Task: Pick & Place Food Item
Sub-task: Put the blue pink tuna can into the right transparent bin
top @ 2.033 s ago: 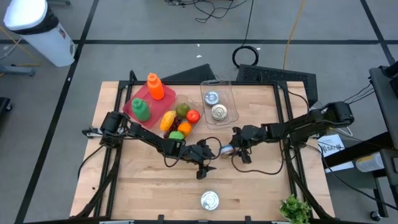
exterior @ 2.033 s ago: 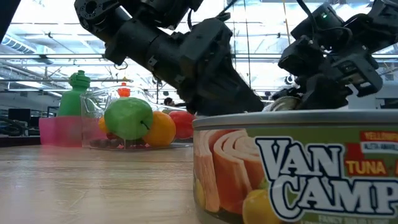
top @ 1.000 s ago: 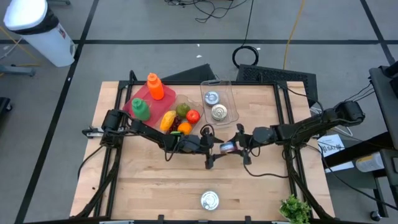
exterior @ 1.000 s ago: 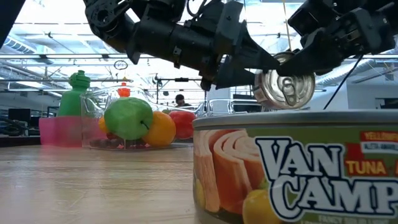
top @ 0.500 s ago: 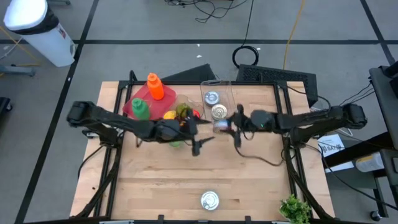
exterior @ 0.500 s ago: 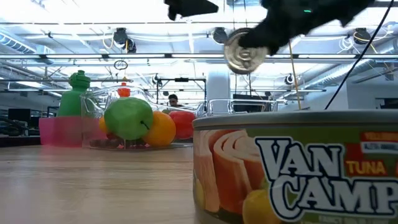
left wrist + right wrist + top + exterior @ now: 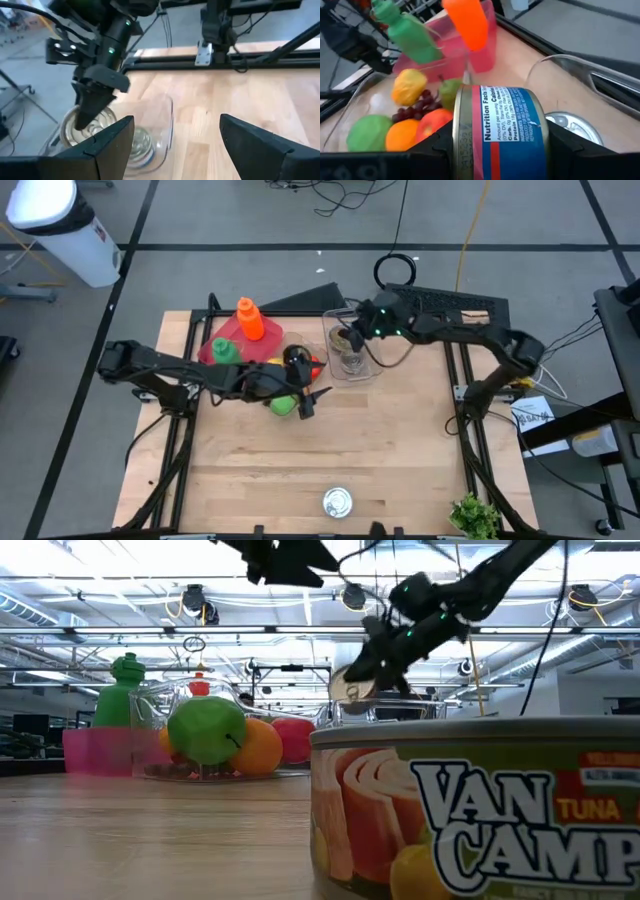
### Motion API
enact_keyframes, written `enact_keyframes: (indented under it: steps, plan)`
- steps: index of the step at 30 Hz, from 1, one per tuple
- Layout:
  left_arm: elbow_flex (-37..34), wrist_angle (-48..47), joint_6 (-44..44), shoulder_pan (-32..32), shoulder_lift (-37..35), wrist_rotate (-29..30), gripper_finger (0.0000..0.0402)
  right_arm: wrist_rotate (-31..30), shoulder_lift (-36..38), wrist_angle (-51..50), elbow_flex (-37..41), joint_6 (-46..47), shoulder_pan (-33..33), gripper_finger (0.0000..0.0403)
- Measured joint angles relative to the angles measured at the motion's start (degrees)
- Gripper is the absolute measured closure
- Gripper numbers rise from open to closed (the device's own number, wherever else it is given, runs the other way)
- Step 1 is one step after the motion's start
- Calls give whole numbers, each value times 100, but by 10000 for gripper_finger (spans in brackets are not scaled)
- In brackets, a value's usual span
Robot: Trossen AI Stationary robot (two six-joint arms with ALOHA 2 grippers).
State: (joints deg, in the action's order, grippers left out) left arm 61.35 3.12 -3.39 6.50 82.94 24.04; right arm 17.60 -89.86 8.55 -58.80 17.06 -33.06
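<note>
- One can point(image 7: 500, 132) is gripped sideways in the right gripper point(image 7: 352, 336), held above the clear tray point(image 7: 372, 370).
- Only the release seems left.
- Left gripper point(image 7: 303, 402) is spread wide, nothing held.

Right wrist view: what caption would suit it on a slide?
Right gripper holding a blue-labelled can above the clear tray, fruit and bottles beyond.
</note>
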Motion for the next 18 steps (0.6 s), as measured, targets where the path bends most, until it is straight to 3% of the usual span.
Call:
enact_keyframes:
  steps: [8,18]
  plan:
    - [-1,-349,238,-182,-2,1,101,53,-1051,228,-396,122,-139,228]
    - [-1,-476,260,-210,-2,-3,101,46,-1317,251,-431,-113,-19,227]
